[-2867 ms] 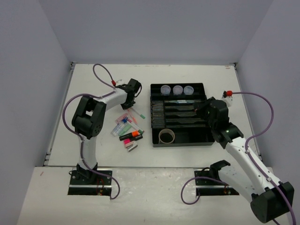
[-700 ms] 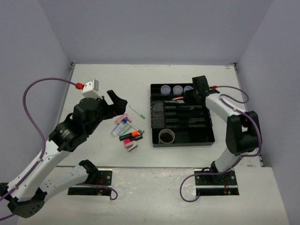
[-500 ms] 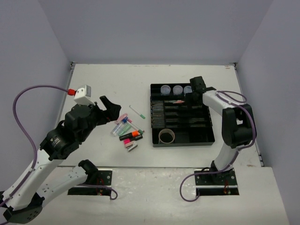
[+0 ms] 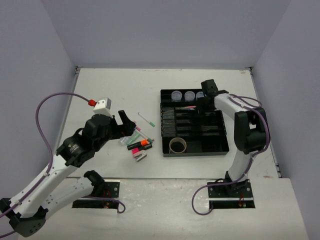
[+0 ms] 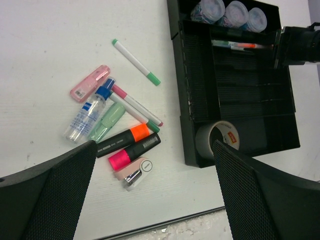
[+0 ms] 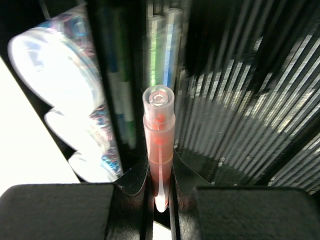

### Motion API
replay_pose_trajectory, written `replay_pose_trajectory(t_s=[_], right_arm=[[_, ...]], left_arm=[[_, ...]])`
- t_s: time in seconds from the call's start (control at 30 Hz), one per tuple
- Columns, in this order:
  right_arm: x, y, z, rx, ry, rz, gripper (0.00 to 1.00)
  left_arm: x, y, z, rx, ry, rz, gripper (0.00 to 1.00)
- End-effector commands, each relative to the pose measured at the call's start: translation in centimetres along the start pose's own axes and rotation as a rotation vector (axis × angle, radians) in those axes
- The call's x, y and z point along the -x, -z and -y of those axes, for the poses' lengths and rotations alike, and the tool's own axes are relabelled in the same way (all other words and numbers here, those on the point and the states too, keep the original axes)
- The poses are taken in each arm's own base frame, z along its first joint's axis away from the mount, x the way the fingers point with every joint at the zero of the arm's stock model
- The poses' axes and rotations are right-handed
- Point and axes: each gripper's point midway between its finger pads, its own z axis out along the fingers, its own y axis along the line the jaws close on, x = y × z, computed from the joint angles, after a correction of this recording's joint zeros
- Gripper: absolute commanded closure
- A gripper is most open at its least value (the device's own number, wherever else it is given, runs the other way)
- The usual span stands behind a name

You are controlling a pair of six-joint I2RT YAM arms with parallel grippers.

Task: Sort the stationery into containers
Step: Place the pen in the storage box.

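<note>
My right gripper (image 6: 160, 175) is shut on a thin red pen (image 6: 159, 130) and holds it over the far end of the black organiser tray (image 4: 224, 142). The pen (image 4: 189, 107) points left above a long slot with pens (image 6: 120, 95) in it. Three clear tubs (image 5: 232, 12) fill the tray's far section and a tan tape roll (image 5: 218, 141) its near one. My left gripper (image 5: 154, 150) hangs open above the loose items: a blue-capped bottle (image 5: 90, 114), orange (image 5: 122, 139) and pink highlighters (image 5: 135, 151), and a green-tipped pen (image 5: 136, 62).
A pale pink highlighter (image 5: 90, 83), a pale green one (image 5: 106, 121), a pink-tipped pen (image 5: 136, 105) and a small pink-white block (image 5: 134, 173) also lie in the pile. The table's near edge (image 5: 165, 220) runs just below it. Grey walls enclose the table.
My left gripper has moved left and nearer, closer over the loose pile, still open. The right gripper has come down over the tray's far slot with the red pen.
</note>
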Motion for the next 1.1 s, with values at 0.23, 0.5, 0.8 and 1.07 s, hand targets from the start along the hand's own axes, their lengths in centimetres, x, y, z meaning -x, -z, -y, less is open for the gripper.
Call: replay_pose_trajectory(t_s=[0.23,0.5,0.8,1.07], right_arm=[[0.7,-0.2,-3.4,0.056,-0.061,-0.005,0.94],[0.3,-0.8,-3.2,0.07,-0.061,-0.031,0.86],[-0.2,-0.8,-3.4,0.095,-0.046,-0.057,0.66],[-0.8,1.3,-5.3,0.185,0.013,-0.089,0.67]], left_arm=[[0.7,0.3,0.5,-0.037,-0.014,0.031,0.0],[0.4,0.3,0.1,-0.024,-0.017,0.034,0.0],[0.3,0.2,-0.1,-0.017,-0.018,0.035,0.0],[0.0,-0.1,-0.2,-0.015,-0.019,0.03,0.0]])
